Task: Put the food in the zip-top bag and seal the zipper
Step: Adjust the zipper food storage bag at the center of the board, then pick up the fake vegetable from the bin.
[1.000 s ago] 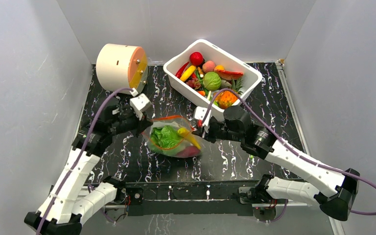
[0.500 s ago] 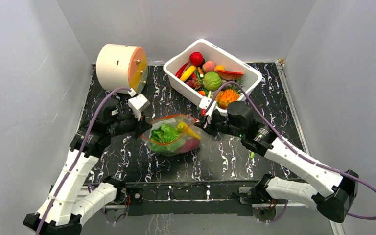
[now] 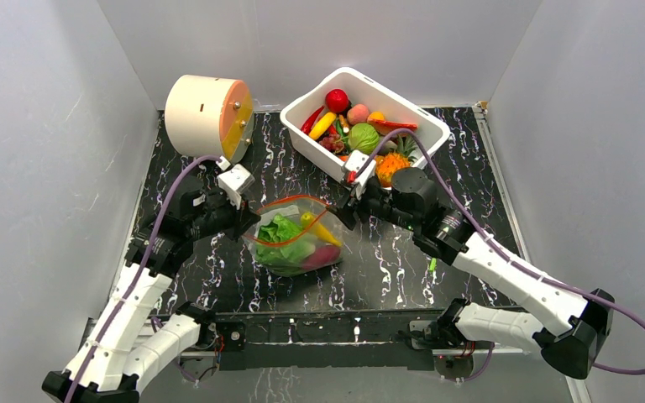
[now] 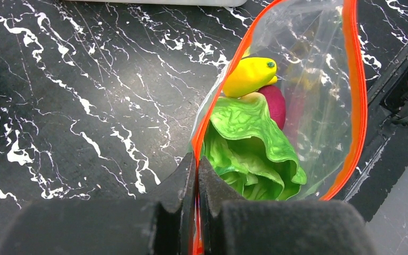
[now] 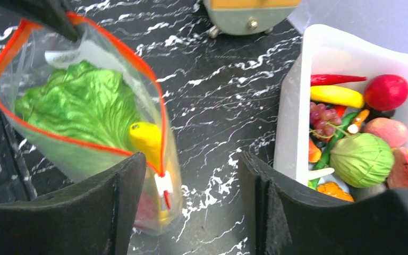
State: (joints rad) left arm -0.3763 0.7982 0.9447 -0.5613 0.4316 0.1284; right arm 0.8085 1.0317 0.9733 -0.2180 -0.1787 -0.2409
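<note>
The clear zip-top bag lies mid-table with green lettuce, a yellow piece and a pink-red piece of the food inside. Its orange zipper gapes in a wide loop. My left gripper is shut on the zipper strip at the bag's left end. My right gripper stands open just right of the bag, jaws apart and empty. The zipper's white slider hangs beside the right gripper's left finger, and I cannot tell whether they touch. In the top view the left gripper and right gripper flank the bag.
A white tub with several more toy fruits and vegetables stands behind the right gripper, its wall close to the right finger. A cream cylinder with an orange face sits at the back left. Grey walls enclose the black marbled table.
My right gripper has opened and let go of the bag's right end, then drawn back toward the tub. The bag has settled lower, still pinched by the left gripper.
</note>
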